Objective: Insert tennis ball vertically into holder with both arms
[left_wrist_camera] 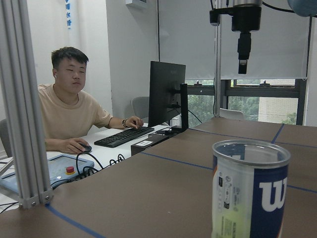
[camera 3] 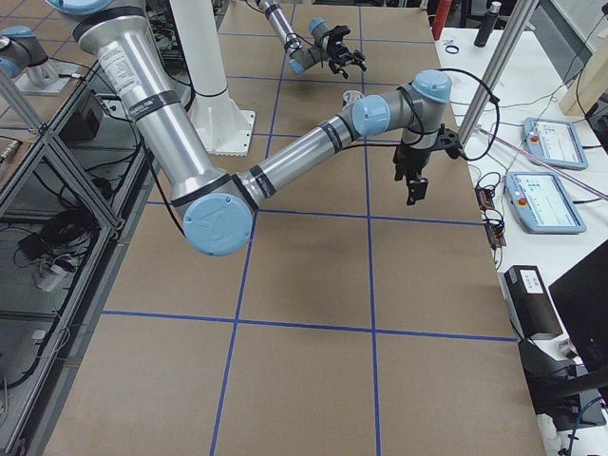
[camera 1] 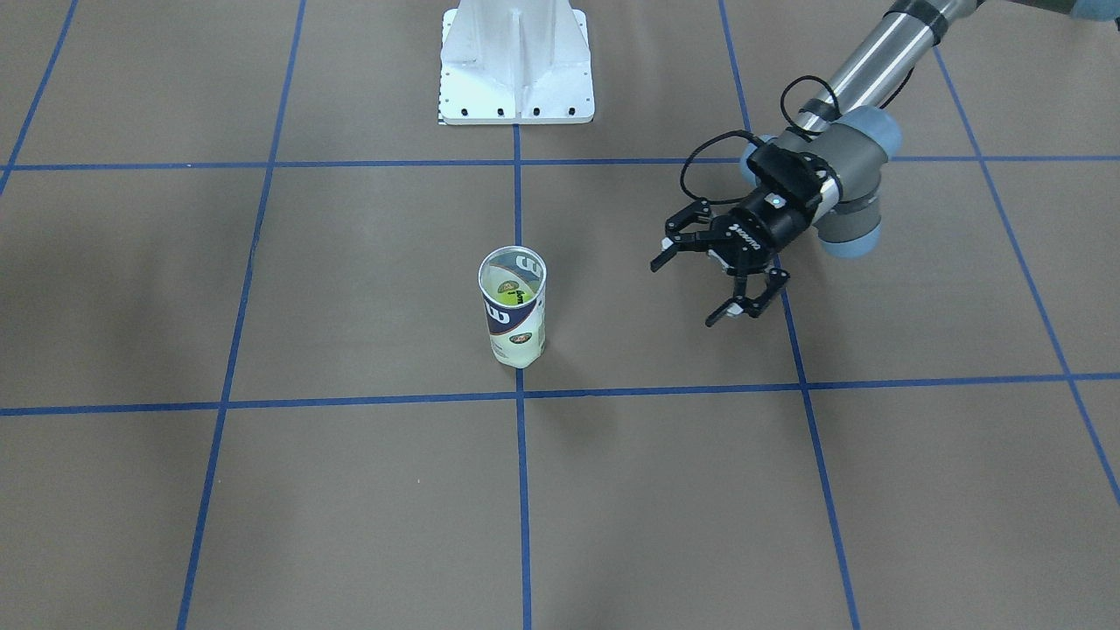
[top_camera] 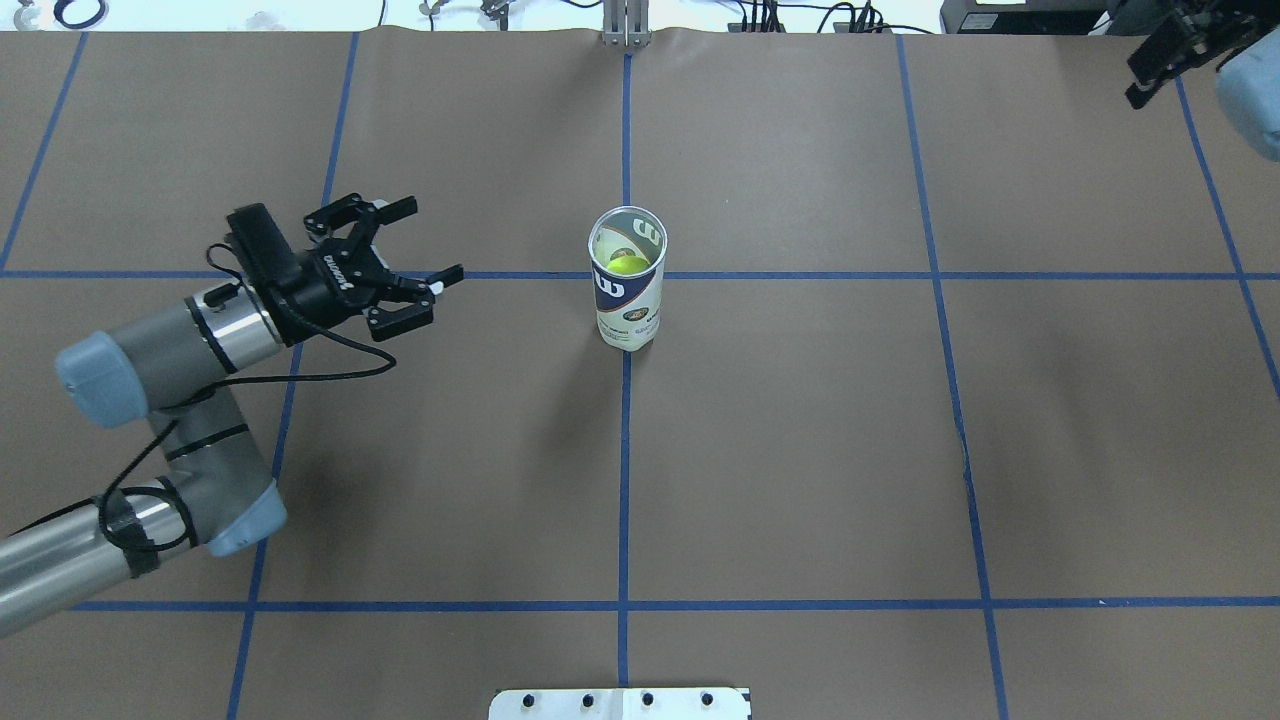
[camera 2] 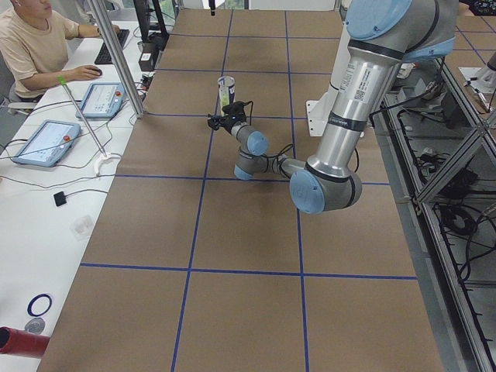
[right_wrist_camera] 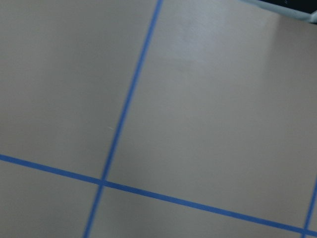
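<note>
The holder (camera 1: 513, 308) is a clear can with a navy and white "W" label. It stands upright on the centre blue line and also shows in the overhead view (top_camera: 628, 290) and close up in the left wrist view (left_wrist_camera: 250, 193). A yellow-green tennis ball (top_camera: 629, 265) sits inside it, below the rim. My left gripper (top_camera: 432, 250) is open and empty. It lies level, its fingers point at the holder, and it is about two can widths away. My right gripper (top_camera: 1142, 80) hangs high at the far right table edge with its jaws apart and empty.
The white metal base plate (camera 1: 516, 96) stands at the robot's side of the table. An operator (camera 2: 31, 46) sits at a desk with tablets past the far edge. An aluminium post (camera 2: 116, 54) rises at that edge. The brown table (top_camera: 800, 450) carries blue tape lines.
</note>
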`<state>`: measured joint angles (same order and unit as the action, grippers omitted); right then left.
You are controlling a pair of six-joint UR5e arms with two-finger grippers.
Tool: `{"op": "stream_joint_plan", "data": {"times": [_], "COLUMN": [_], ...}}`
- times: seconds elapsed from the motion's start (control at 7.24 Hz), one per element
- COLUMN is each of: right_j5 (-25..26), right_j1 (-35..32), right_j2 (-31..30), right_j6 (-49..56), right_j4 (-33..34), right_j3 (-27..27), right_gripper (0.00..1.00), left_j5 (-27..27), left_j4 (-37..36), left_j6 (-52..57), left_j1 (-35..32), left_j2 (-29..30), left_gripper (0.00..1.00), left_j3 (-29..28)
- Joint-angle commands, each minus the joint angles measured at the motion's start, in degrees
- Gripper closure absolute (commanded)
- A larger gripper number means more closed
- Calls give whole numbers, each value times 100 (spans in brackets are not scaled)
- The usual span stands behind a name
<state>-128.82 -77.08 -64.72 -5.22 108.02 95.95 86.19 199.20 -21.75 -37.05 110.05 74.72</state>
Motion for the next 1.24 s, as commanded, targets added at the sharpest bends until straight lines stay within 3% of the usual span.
{"op": "stream_joint_plan", "data": {"times": [0.0,0.28,0.69,0.83,0.97,1.1], "right_j5": [-222,-240,-240,-223,-223,-223], "right_j1": [-516,-807,-1168,-1186,-1204,-1204], "right_j2": [-1002,-1875,-2474,-2519,-2519,-2554], "right_j6": [311,337,845,942,952,952], "right_j4": [-393,-1666,-1794,-1794,-1794,-1794], "right_j3": [-23,-294,-313,-313,-313,-313], "right_gripper": [0,0,0,0,0,0], "left_j5": [380,913,3044,4175,4978,5047], "left_j4": [-240,-765,-2303,-3377,-4241,-4537], "left_j6": [-5,4,457,522,992,1824], "left_j1": [-843,-1468,-3347,-3892,-4567,-4774], "left_j2": [-946,-1518,-1732,-1723,-1697,-1741], "left_gripper": [1,1,1,1,1,1], "left_j3": [289,280,237,245,236,202]}}
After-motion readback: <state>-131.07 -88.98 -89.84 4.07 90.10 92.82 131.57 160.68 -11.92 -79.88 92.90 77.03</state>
